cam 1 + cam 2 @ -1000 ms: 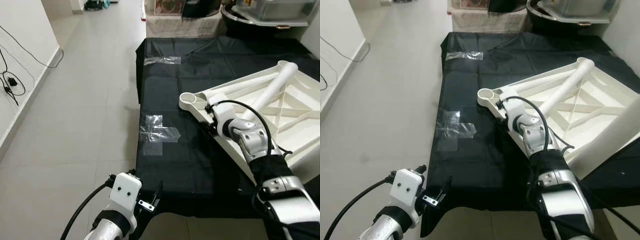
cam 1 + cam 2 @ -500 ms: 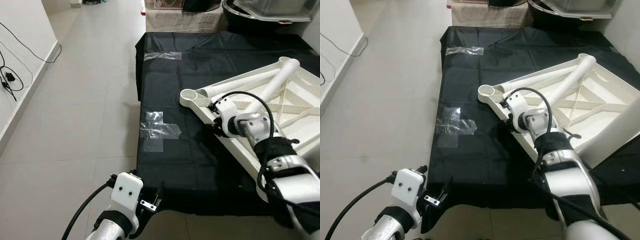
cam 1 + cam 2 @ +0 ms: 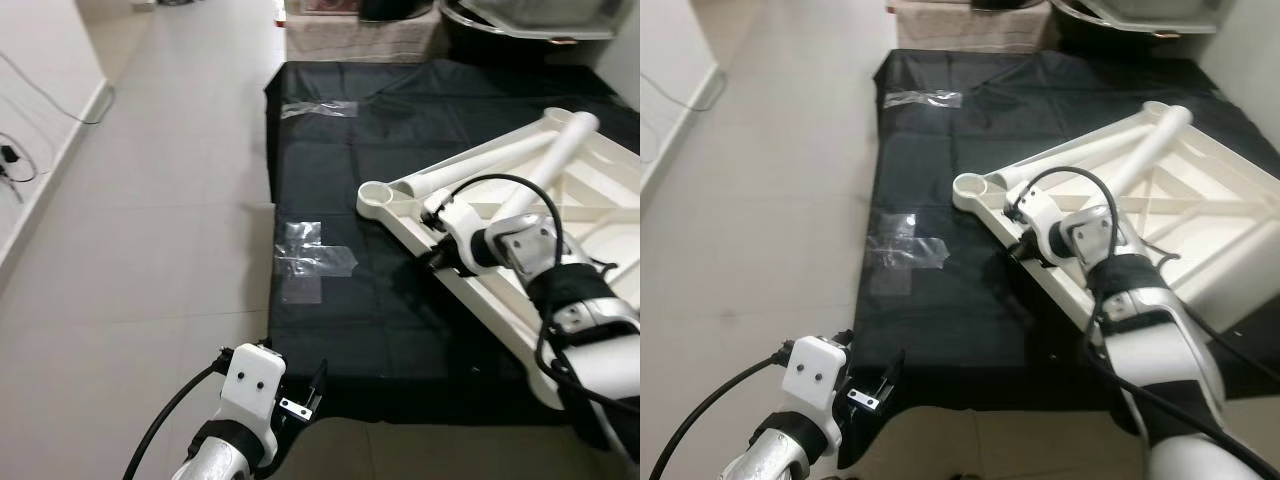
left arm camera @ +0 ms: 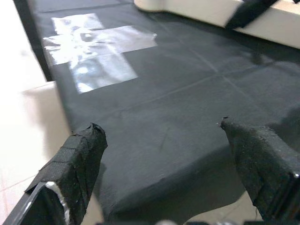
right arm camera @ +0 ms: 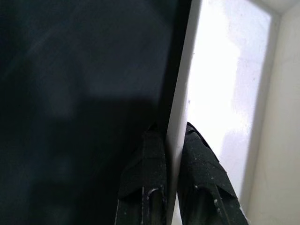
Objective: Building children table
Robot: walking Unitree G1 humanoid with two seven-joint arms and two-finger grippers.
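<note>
1. Floor (image 3: 150,200) is laid with pale grey tiles, with grout lines seen.
2. White wall (image 3: 40,60) is seen on the left with a white skirting board (image 3: 60,150).
3. Black cables (image 3: 15,160) are seen on the left wall.
4. Counter (image 3: 340,320) is covered by a black cloth with fold creases.
5. Clear tape patches (image 3: 315,260) are stuck near the cloth's left edge; another strip (image 3: 318,108) is stuck farther back.
6. Light-coloured furniture (image 3: 360,40) is seen beyond the counter's far end.
</note>
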